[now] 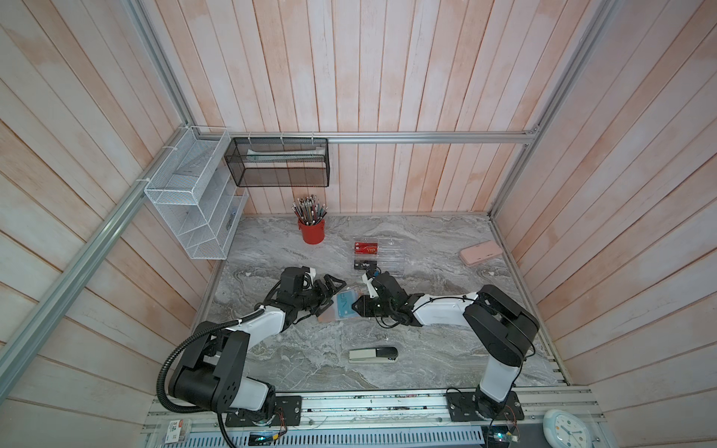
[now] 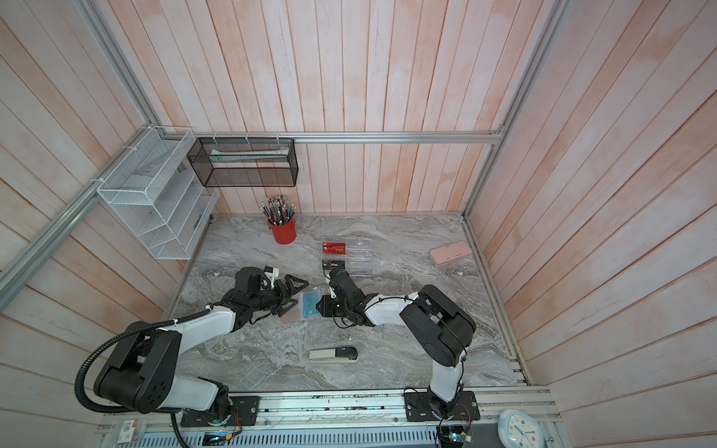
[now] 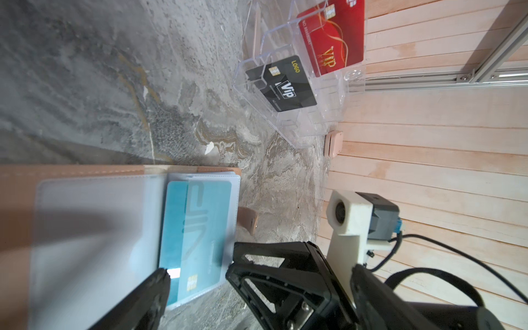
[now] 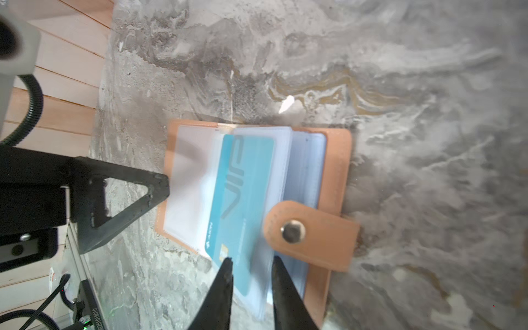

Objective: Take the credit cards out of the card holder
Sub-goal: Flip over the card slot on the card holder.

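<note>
The tan card holder (image 1: pixel 328 315) (image 4: pixel 337 171) lies open mid-table. A teal credit card (image 1: pixel 343 304) (image 3: pixel 197 223) (image 4: pixel 243 194) sits partly out of a clear sleeve. My right gripper (image 1: pixel 354 306) (image 4: pixel 251 258) has its jaws a narrow gap apart. Their tips are over the card's chip end and the sleeve's edge. My left gripper (image 1: pixel 333 296) (image 3: pixel 260 270) is wide open. One of its fingertips (image 4: pixel 164 183) is at the holder's other page. The red card (image 1: pixel 366 246) (image 3: pixel 334 37) and the black card (image 1: pixel 364 265) (image 3: pixel 285 85) stand in the clear acrylic rack (image 1: pixel 390 256).
A red cup of pencils (image 1: pixel 311 232) stands at the back. A stapler (image 1: pixel 372 355) lies near the front, a pink case (image 1: pixel 480 253) at the right. A white wire rack (image 1: pixel 190 205) and a black mesh basket (image 1: pixel 277 163) hang on the walls.
</note>
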